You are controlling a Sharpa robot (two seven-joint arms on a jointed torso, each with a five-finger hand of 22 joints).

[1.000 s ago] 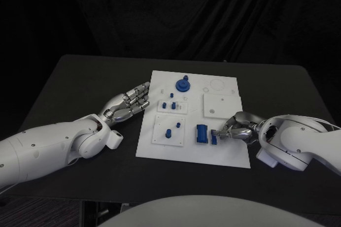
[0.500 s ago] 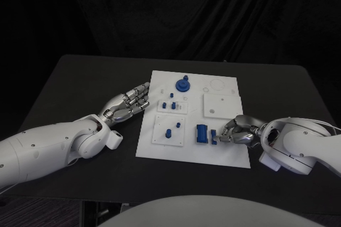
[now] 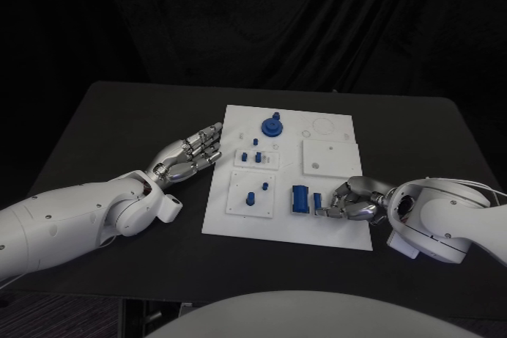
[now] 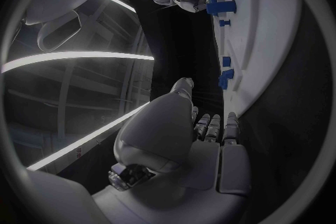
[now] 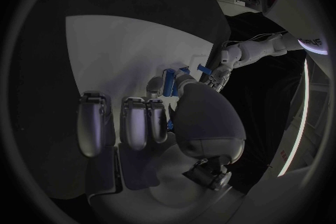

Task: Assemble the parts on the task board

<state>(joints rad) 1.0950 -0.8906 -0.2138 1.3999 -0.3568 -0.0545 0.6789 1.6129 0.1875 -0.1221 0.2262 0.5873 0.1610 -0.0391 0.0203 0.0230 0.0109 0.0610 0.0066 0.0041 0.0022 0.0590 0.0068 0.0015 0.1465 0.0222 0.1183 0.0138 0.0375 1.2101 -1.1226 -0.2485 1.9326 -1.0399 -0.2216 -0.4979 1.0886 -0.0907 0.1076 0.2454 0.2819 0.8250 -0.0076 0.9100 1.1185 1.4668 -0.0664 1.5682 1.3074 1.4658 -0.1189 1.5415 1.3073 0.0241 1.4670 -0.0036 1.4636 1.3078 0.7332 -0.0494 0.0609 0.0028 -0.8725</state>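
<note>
right hand [image 3: 354,203] fingers pinch a blue part [image 3: 317,203]; left hand [image 3: 195,151] fingers spread.

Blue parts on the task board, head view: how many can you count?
9. The gear-like part at the far edge, with a small piece behind; three small pegs below it; two pegs on the near-left plate; a block and a slim piece at the right hand. Its fingers may hide more.

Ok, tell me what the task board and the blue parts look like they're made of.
Task board: looks like matte white plastic or painted sheet, flat with no glare. Blue parts: probably plastic, uniformly coloured and dull, possibly printed; the pictures can't settle it.
</note>
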